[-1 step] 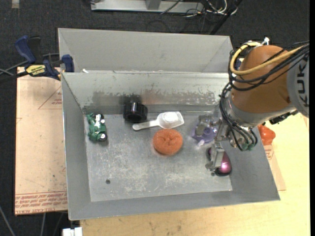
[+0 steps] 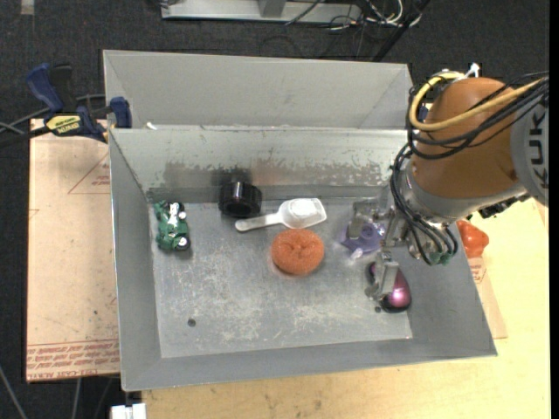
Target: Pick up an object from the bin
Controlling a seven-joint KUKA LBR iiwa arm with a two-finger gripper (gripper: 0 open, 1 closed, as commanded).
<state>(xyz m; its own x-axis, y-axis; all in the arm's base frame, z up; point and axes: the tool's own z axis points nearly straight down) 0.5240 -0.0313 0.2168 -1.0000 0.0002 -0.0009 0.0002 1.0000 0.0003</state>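
Gripper (image 2: 383, 285) right of orange round scrubber (image 2: 298, 253), low over bin floor (image 2: 262, 321), grip state not discernible, magenta rounded object (image 2: 398, 298) just beside gripper tip, white scoop (image 2: 284, 216) just behind scrubber, green toy (image 2: 171, 227) well left.

Even overhead light casts soft shadows, with a pale sheen on the bin (image 2: 262, 151).

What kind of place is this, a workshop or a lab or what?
Most likely a robotics lab's grasping test station. An industrial arm reaches into a grey metal bin of unrelated small things, like an orange ball and a white scoop, with loose cables on the floor beyond it.
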